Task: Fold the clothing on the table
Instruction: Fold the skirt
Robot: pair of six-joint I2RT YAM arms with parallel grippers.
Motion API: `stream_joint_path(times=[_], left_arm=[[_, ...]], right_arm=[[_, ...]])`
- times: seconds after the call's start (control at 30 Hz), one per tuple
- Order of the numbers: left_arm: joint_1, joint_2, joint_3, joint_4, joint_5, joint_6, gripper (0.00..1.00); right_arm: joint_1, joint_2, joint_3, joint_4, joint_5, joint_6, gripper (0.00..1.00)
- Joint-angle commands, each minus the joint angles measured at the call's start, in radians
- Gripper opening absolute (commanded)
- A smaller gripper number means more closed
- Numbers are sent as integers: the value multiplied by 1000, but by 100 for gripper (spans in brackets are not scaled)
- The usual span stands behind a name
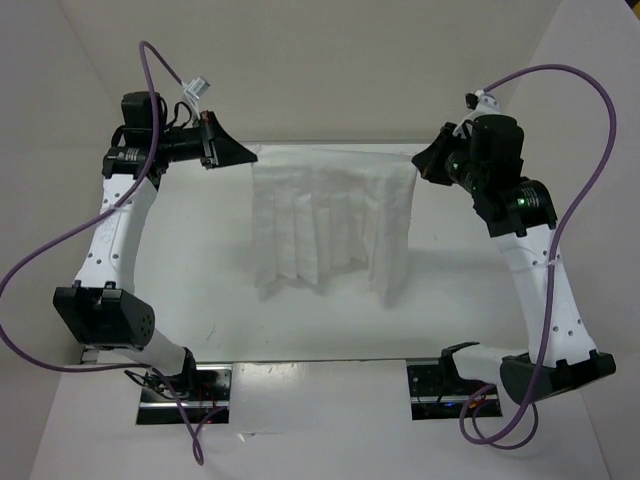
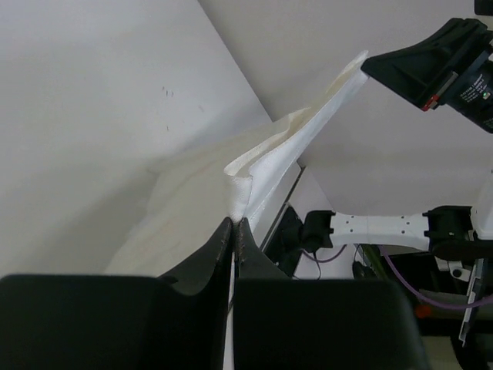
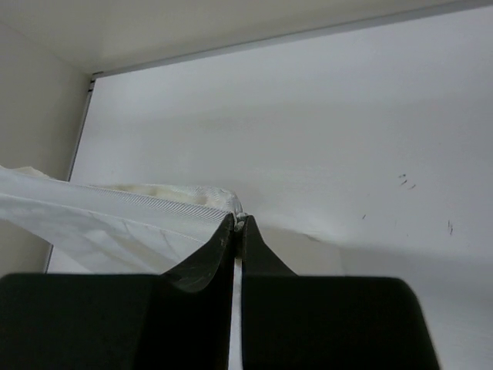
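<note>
Both claws are pressed shut on cloth: the left gripper (image 1: 243, 157) pinches the white pleated skirt (image 1: 330, 215) at its far-left corner, the right gripper (image 1: 422, 160) at its far-right. The held edge runs left-right between them, and the rest hangs nearward over the table (image 1: 200, 280).

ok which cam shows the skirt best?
Top external: the whole skirt is in view, pleats and both upper corners, one pinched by the left gripper, the other by the right gripper. Left wrist shows only the top edge seen end-on; right wrist only its pinched corner and a strip of fabric.
</note>
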Motion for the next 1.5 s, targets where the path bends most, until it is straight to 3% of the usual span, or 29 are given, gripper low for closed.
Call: stream_joint_path(times=[0.0, 0.13, 0.27, 0.37, 0.47, 0.67, 0.8, 0.93, 1.13, 1.3, 1.47], left_arm=[[57, -55, -39, -20, -18, 86, 0], [30, -246, -119, 15, 65, 76, 0], [39, -551, -225, 159, 197, -80, 0], [51, -662, -234, 222, 208, -185, 0], [51, -673, -252, 210, 176, -199, 0], [60, -469, -345, 126, 23, -92, 0], [60, -255, -365, 115, -42, 6, 0], [60, 65, -352, 104, -86, 112, 0], [50, 464, -219, 80, -126, 220, 0], [59, 627, -11, 58, -140, 208, 0], [59, 692, 126, 58, -120, 177, 0]], right_arm=[[-42, -81, -57, -6, 233, -57, 0], [-42, -224, -46, -42, 1, -102, 0], [-32, -423, 1, -90, -125, -126, 0], [28, -509, 3, -110, -154, -97, 0], [66, -533, -28, -101, -159, -77, 0], [67, -387, -142, -13, -55, -77, 0], [67, -246, -261, 109, -6, -68, 0], [56, -47, -344, 205, -4, -77, 0], [-22, 256, -388, 304, -23, -77, 0], [-53, 375, -319, 327, -21, -108, 0], [-53, 386, -267, 352, 29, -118, 0]])
